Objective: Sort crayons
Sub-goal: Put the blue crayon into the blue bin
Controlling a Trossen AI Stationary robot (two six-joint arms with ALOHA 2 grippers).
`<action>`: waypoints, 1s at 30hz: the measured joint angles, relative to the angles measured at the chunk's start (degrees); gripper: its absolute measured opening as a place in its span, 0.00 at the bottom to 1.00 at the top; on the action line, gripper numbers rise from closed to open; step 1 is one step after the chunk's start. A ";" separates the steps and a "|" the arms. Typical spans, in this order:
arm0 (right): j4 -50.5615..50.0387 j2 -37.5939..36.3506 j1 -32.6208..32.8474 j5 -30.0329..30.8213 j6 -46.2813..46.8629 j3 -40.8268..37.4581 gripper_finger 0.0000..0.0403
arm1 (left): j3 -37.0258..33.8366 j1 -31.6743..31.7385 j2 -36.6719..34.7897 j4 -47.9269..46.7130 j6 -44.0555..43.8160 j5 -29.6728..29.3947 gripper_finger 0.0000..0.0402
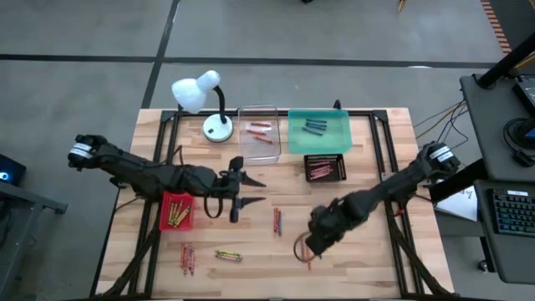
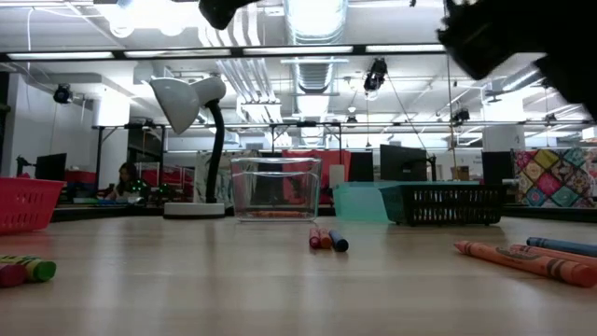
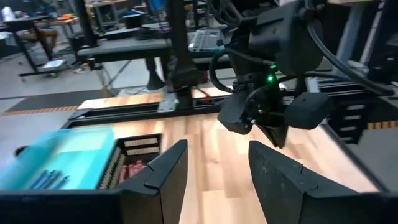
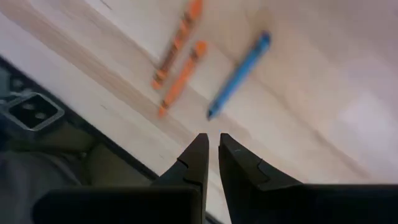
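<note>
Crayons lie loose on the wooden table: two reddish ones and a blue one [image 1: 277, 221], a yellow-green bunch [image 1: 227, 255], a red-orange bunch [image 1: 188, 257], and two orange ones [image 4: 177, 56] with a blue one [image 4: 239, 74] near the front right. My right gripper [image 1: 311, 242] [image 4: 213, 144] hangs above the table beside these three. It points steeply down, its fingers are almost together, and nothing is between them. My left gripper [image 1: 242, 191] [image 3: 217, 168] stands open and empty above the table's middle, next to the red tray [image 1: 175, 211], pointing toward the right arm.
At the back stand a white desk lamp [image 1: 205, 100], a clear tray [image 1: 259, 132] with orange crayons, a teal tray [image 1: 318, 131] with blue ones and a black tray [image 1: 324, 167] with red ones. The red tray holds yellow crayons. Three loose crayons lie between the arms.
</note>
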 joint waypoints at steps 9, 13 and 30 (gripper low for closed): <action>-14.03 12.44 3.59 0.65 -2.00 12.16 0.07 | 0.00 -4.00 -0.02 0.00 -0.42 -1.15 0.38; -13.95 17.16 3.25 1.68 -7.20 15.03 0.08 | 0.00 -5.05 -0.04 -0.81 -1.49 -2.66 0.38; -14.79 21.67 0.79 10.87 -7.63 15.70 0.35 | 0.00 -9.13 -2.72 -7.19 -2.19 -3.09 0.38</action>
